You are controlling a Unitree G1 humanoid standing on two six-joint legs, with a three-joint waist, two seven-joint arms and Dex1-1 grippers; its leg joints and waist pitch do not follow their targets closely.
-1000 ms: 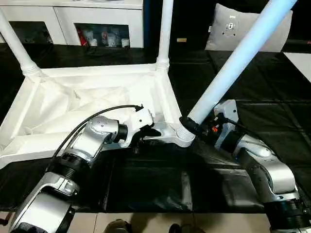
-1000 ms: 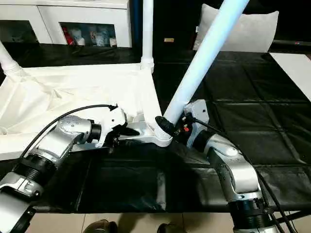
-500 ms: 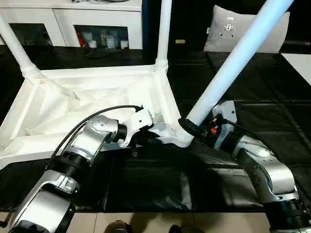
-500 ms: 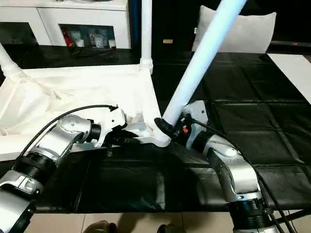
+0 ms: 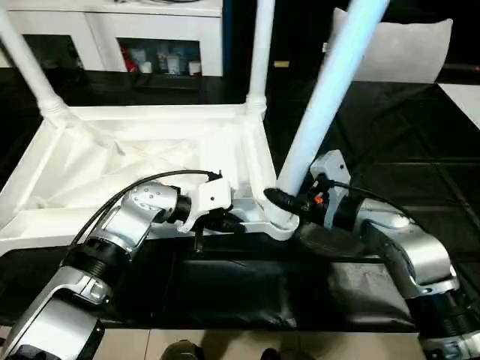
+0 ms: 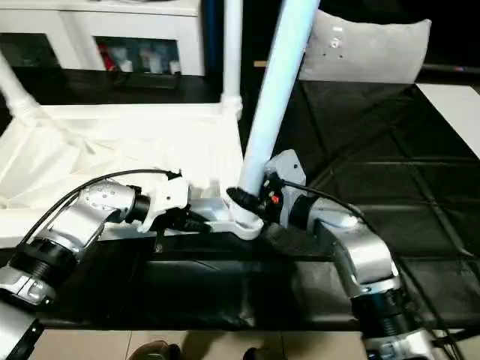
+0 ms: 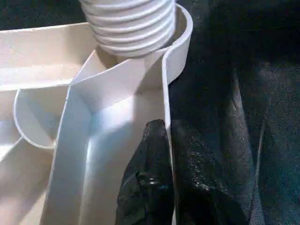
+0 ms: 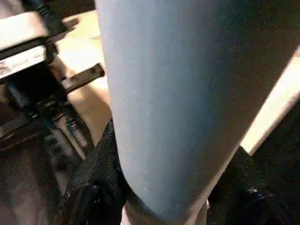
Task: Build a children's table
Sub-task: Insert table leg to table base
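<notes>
Altogether one tabletop (image 5: 135, 161), three legs (image 5: 326, 97), left jaws pinching its rim, right jaws gripping one leg.

We have the table top (image 5: 112, 161) lying upside down on the bench (image 5: 390, 127), toward our left. Two legs (image 5: 259, 52) stand up from its far corners, one at far left, one at far right. At the near right corner socket (image 5: 279, 223) a third leg (image 5: 322, 97) leans up and away to the right, its threaded end (image 7: 131, 23) sitting in the socket. Our left hand (image 5: 225, 222) is on the near rim, just left of that socket, pinching the rim wall. Our right hand (image 5: 279, 201) wraps the leaning leg just above the socket. Behind the bench stands a cabinet (image 5: 112, 34) at left, a cushion (image 5: 397, 49) at right.
</notes>
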